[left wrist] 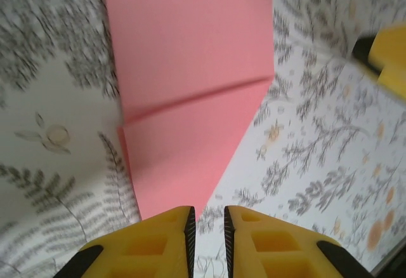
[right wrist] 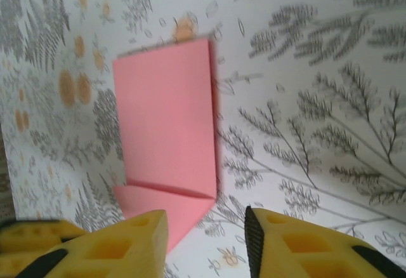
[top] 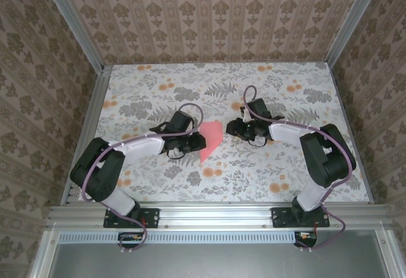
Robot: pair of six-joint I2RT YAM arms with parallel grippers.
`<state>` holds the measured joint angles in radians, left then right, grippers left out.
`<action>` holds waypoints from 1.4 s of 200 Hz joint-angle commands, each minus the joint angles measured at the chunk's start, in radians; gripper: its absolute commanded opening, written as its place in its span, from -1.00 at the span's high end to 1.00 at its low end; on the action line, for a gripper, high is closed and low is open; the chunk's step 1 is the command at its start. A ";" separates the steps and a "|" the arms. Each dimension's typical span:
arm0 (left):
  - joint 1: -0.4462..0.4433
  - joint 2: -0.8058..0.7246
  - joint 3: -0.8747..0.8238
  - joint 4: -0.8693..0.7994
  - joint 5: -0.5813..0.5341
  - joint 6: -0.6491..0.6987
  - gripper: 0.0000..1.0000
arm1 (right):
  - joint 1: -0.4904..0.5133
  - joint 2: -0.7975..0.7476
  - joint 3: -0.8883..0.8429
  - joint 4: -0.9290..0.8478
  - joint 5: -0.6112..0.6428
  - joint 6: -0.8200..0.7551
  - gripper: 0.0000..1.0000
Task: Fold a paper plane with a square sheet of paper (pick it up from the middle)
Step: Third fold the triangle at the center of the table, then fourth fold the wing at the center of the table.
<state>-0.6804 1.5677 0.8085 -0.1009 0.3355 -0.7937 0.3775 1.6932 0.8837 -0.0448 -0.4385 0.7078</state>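
While the square sheet of paper (top: 211, 139), already folded, is laid flat near the centre of the table (top: 266, 170), point toward 7 o'clock, the left gripper (top: 193, 143) is seen at its 9 o'clock with jaws narrowly parted and empty. The right gripper (top: 232, 129), at 2 o'clock, is spread wider, gripping nothing.

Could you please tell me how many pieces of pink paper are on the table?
1. The folded pink paper lies on the table, between the left gripper and the right gripper. A second piece could be hidden beneath the arms.
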 commanded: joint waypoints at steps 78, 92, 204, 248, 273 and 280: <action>0.051 0.172 0.101 0.022 -0.015 -0.054 0.73 | 0.089 0.108 0.042 0.053 -0.100 0.157 0.12; 0.056 0.188 0.101 0.014 -0.019 -0.062 0.73 | 0.093 0.116 0.046 0.054 -0.098 0.167 0.11; 0.092 0.190 0.030 0.076 0.011 -0.114 0.64 | 0.100 0.156 0.089 0.033 -0.095 0.198 0.10; 0.093 0.171 0.012 0.101 0.017 -0.127 0.54 | 0.100 0.147 0.074 0.027 -0.049 0.233 0.03; 0.093 0.169 0.006 0.105 0.022 -0.128 0.50 | 0.100 0.152 0.068 0.044 -0.051 0.253 0.02; 0.093 0.170 0.003 0.107 0.025 -0.130 0.49 | 0.100 0.152 0.069 0.044 -0.049 0.255 0.02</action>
<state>-0.5938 1.7508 0.8417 0.0292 0.3622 -0.9096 0.4706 1.8397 0.9497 0.0086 -0.5041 0.9260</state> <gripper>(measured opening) 0.247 0.489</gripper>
